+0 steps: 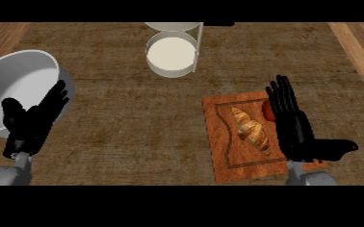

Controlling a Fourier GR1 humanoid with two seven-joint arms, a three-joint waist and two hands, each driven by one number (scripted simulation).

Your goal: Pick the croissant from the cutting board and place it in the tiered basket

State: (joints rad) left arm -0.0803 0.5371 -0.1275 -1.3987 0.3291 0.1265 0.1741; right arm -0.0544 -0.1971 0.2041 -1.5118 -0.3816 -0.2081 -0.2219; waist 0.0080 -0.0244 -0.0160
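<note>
The counter (142, 125) takes up basically the whole view, brown and kind of woven-looking, with lighter wood strips running along its far corners.

Next biggest is the big grey bowl (32, 72), sitting right behind the left hand (32, 120) and partly covered by it. That hand is just parked at the left edge, fingers straight and pointing up, holding nothing.

The cutting board (220, 168) lies directly under and to the left of the right hand (295, 125). It's a reddish wooden one with a recessed middle.

The tiered basket (172, 53) is well ahead of both hands at the far side of the counter, off to the left of the right hand. It has white round trays stacked on a thin frame.

The right hand is over the board's right edge, fingers stretched out straight and together, thumb sticking out to the right, not gripping anything.

The croissant (250, 129) is on the board, just beside that hand's fingers on their left, lying diagonally.

A little red thing (267, 110) peeks out from behind the fingers, can't tell what it is.
</note>
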